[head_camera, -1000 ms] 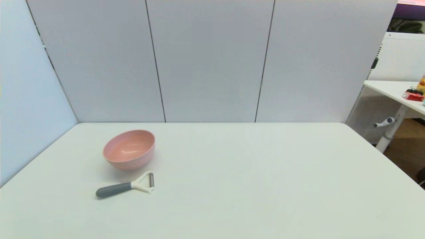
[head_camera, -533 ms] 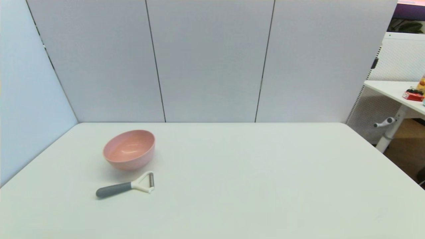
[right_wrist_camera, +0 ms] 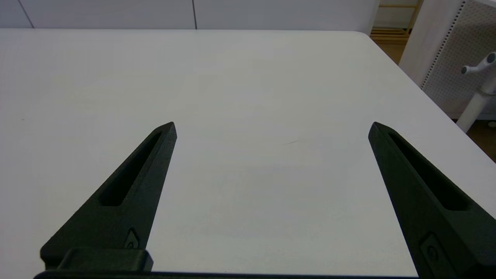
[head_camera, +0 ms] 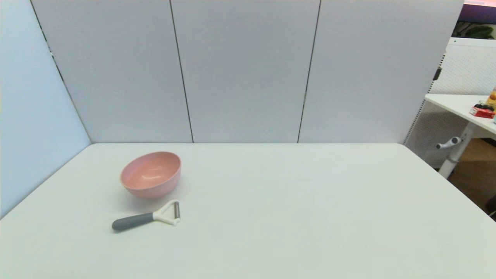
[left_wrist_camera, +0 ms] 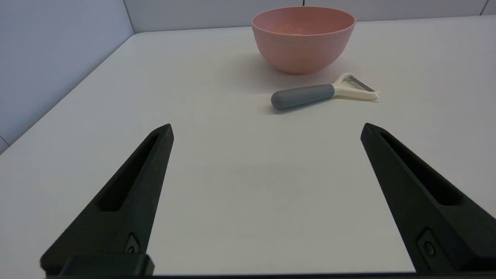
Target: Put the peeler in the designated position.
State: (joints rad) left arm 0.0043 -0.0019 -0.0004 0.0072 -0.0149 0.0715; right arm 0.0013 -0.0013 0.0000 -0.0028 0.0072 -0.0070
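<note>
peeler (head_camera: 146, 219) lies flat on the white table (head_camera: 279, 209), just in front of the pink bowl (head_camera: 151, 174), handle toward the robot's left, untouched. left gripper (left_wrist_camera: 266, 130) hangs low over the near table, fingers spread wide and empty, peeler ahead of it. right gripper (right_wrist_camera: 272, 128) is likewise wide apart over bare tabletop.

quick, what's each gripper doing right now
Left gripper: open, empty, short of the peeler.
Right gripper: open, empty, over bare table.

Peeler (left_wrist_camera: 324, 91) just beside pink bowl (left_wrist_camera: 303, 38), beyond spread left hand (left_wrist_camera: 266, 131)
</note>
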